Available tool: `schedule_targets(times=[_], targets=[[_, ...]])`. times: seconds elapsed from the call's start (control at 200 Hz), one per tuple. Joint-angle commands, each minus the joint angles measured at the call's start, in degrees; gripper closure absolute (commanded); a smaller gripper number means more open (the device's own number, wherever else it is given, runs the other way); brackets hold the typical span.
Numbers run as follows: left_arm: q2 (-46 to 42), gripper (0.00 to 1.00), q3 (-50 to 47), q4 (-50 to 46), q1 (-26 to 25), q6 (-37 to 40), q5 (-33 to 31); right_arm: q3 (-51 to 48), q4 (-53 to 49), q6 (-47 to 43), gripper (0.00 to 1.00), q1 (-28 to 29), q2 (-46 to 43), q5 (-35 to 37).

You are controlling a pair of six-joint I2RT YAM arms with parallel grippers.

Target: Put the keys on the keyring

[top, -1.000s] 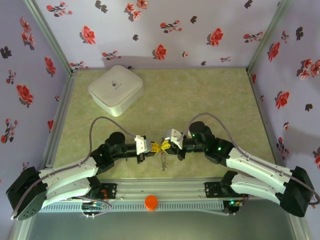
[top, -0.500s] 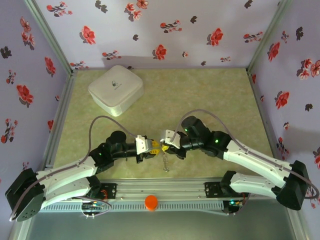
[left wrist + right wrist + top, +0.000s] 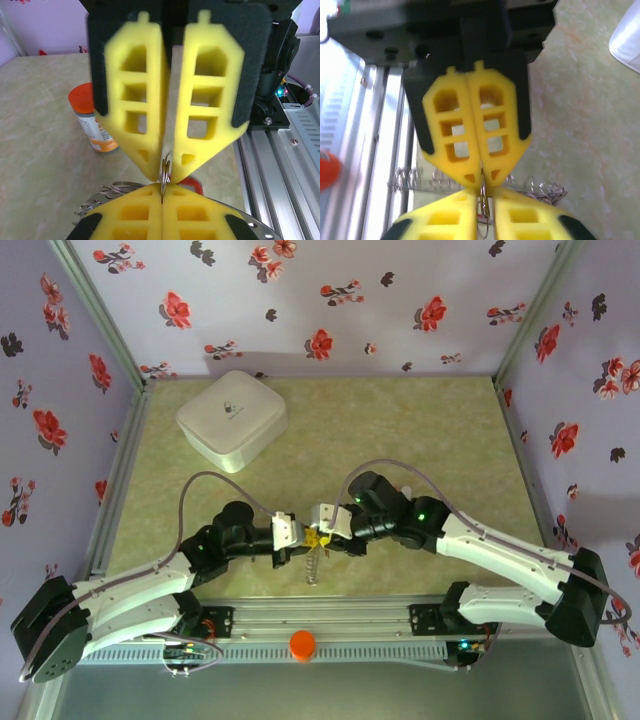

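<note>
The two grippers meet tip to tip just over the near edge of the table (image 3: 420, 430). The left gripper (image 3: 307, 539) has its yellow pads pressed flat together, pinching the keyring (image 3: 483, 192), a thin wire loop seen edge-on and poking out past the tips. The right gripper (image 3: 322, 535) faces it with a narrow slit between its pads. The ring's other edge sits in that slit, but I cannot tell whether the pads touch it.

I count one ring and two grippers. One red piece (image 3: 196, 186) shows just behind the tips. I cannot count the keys. Coiled metal strands (image 3: 546, 190) lie beneath. One orange-capped bottle (image 3: 92, 125) stands nearby, and one white box (image 3: 232, 419) sits well apart.
</note>
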Motion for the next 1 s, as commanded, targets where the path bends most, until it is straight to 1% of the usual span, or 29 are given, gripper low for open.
schedule_targets(times=[0.0,0.055,0.115,0.265,0.345,0.4,0.52,0.56,0.74,0.945,0.995], targets=[[-0.20,1.00,0.51,3.93,-0.15,-0.26,1.02,-3.95,8.15,5.77,0.73,-3.38,-4.75,-3.80],[0.21,1.00,-0.47,6.79,-0.20,-1.02,0.82,-7.30,12.68,8.49,0.69,-5.19,-7.09,-6.47],[0.74,1.00,-1.14,9.53,-0.20,-2.09,0.72,-9.95,15.23,9.15,0.67,-5.73,-8.80,-7.62],[2.52,1.00,-2.72,16.44,-0.20,-4.50,0.59,-12.45,17.23,10.64,0.67,-5.79,-9.05,-7.74],[3.02,1.00,-2.98,17.41,-0.18,-4.82,0.67,-13.51,19.31,11.63,0.68,-5.77,-9.08,-7.75],[3.00,1.00,-3.11,17.41,-0.24,-4.84,0.61,-13.80,20.12,12.14,0.70,-5.77,-9.10,-7.92],[2.63,1.00,-3.27,17.50,-0.20,-4.91,0.53,-13.75,19.70,11.97,0.80,-5.74,-9.06,-8.05],[2.61,1.00,-3.31,17.58,-0.20,-4.97,0.52,-13.60,19.28,11.59,0.81,-5.71,-9.06,-8.06],[2.51,1.00,-3.75,18.60,-0.20,-5.69,0.68,-13.15,17.94,10.61,0.78,-5.75,-8.91,-7.73],[2.58,1.00,-3.72,19.05,-0.20,-5.98,0.77,-12.95,17.82,9.77,0.85,-5.72,-7.84,-7.62],[2.76,1.00,-3.69,19.17,-0.16,-5.98,0.78,-12.70,18.15,9.77,0.90,-5.79,-7.70,-7.94]])
